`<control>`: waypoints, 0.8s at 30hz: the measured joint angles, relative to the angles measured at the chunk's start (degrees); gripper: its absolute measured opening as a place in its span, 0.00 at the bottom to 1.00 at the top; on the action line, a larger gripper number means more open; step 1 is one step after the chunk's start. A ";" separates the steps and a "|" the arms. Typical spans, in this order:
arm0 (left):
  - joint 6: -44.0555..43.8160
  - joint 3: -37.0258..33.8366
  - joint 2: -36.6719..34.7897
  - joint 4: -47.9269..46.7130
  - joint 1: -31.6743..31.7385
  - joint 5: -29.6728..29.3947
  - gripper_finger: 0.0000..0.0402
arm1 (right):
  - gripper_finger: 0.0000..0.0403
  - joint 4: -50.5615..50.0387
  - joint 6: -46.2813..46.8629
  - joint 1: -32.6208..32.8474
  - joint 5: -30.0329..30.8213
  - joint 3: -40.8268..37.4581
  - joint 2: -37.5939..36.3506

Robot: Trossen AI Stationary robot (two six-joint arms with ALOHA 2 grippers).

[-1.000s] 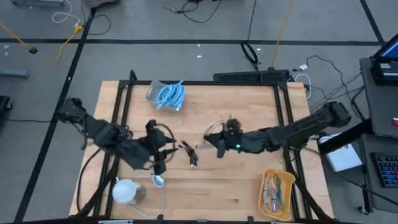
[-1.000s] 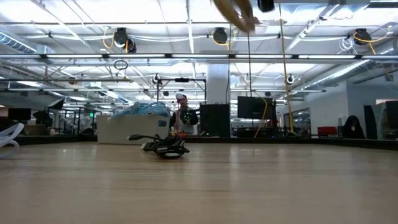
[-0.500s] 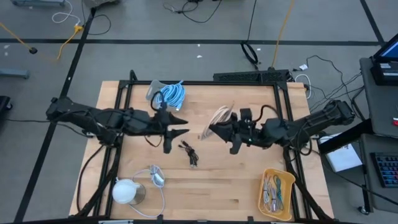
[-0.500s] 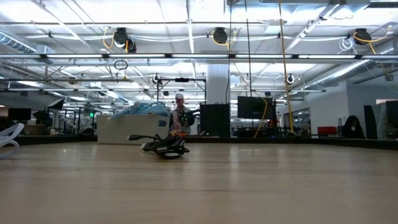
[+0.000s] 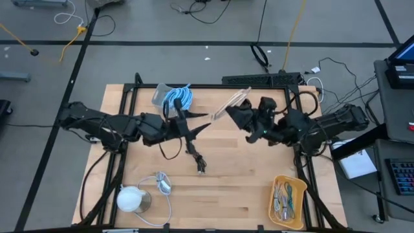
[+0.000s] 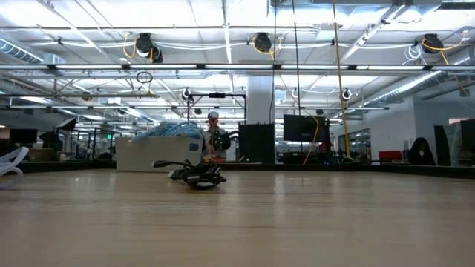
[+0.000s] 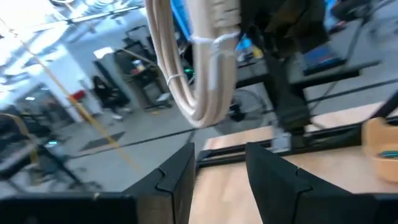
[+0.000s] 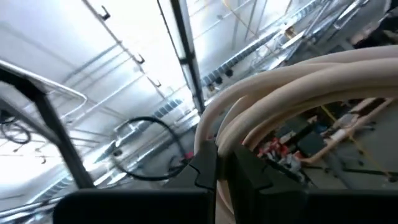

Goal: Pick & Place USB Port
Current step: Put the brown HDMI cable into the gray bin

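Beige USB cable (image 5: 233,103), bundled in loops, now hangs higher toward the counter's (image 5: 246,188) far edge than half a second ago, clamped in the right pincer (image 5: 240,113), while the left pincer (image 5: 197,123), fingers parted and holding nothing, has swung in just beside it. Below them the wooden counter carries a black cable (image 5: 196,158) lying loose and a white cable and round white object (image 5: 131,198) near the front-left corner, with an open workshop hall beyond. A bin (image 5: 169,98) at the far edge holds a blue cable coil (image 5: 179,98); a yellow tray (image 5: 287,200) at front right holds small mixed items.
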 joint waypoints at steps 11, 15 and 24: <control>1.47 4.72 1.90 -0.04 2.21 -2.17 0.37 | 0.02 10.32 -0.27 -3.19 -6.47 -0.01 5.28; 1.25 5.55 1.92 0.04 2.36 -0.70 0.37 | 0.02 11.25 0.71 -3.90 -8.67 -0.01 6.34; -3.87 6.25 1.92 -0.37 2.16 -0.34 0.23 | 0.02 11.20 -0.06 -3.93 -8.91 -0.01 6.40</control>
